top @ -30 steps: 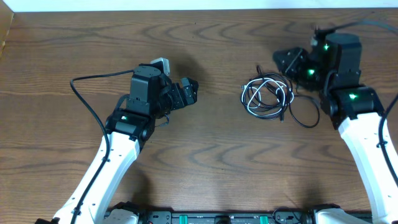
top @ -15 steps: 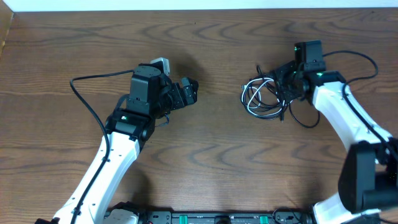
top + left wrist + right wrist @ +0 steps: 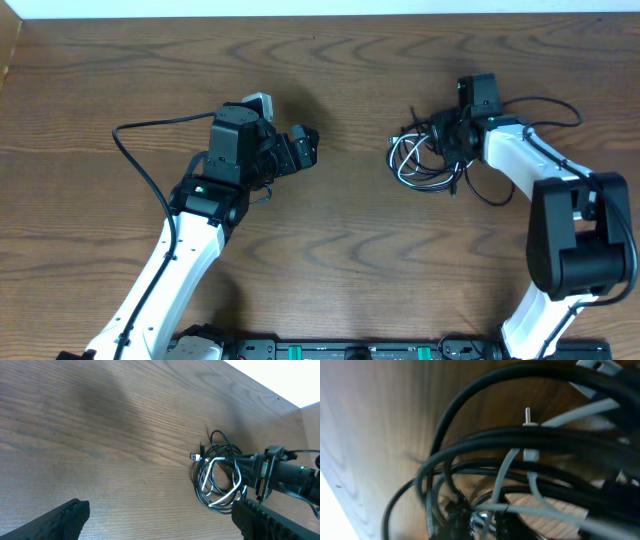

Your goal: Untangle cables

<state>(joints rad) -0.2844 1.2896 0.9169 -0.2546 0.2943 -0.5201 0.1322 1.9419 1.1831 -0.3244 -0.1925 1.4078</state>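
Observation:
The cables (image 3: 425,160) lie in a tangled coil right of the table's middle: black loops with a white cord woven through, and one black loop (image 3: 490,185) trailing off to the right. My right gripper (image 3: 447,140) is down on the coil's right side, shut on the cables. In the right wrist view the black and white strands (image 3: 520,440) fill the frame and several pass between the fingers (image 3: 485,520). My left gripper (image 3: 305,148) hovers open well left of the coil. Its wrist view shows the coil (image 3: 220,480) ahead, with nothing between its wide fingertips (image 3: 160,512).
Brown wooden table (image 3: 330,250) with a pale wall strip along the far edge. A thick black arm wire (image 3: 140,160) loops out left of the left arm. The right arm's own wire (image 3: 545,105) arcs behind its wrist.
The right arm has swung down and left onto the coil, and its gripper has shut on the strands. The coil has shifted slightly. The left arm has not moved.

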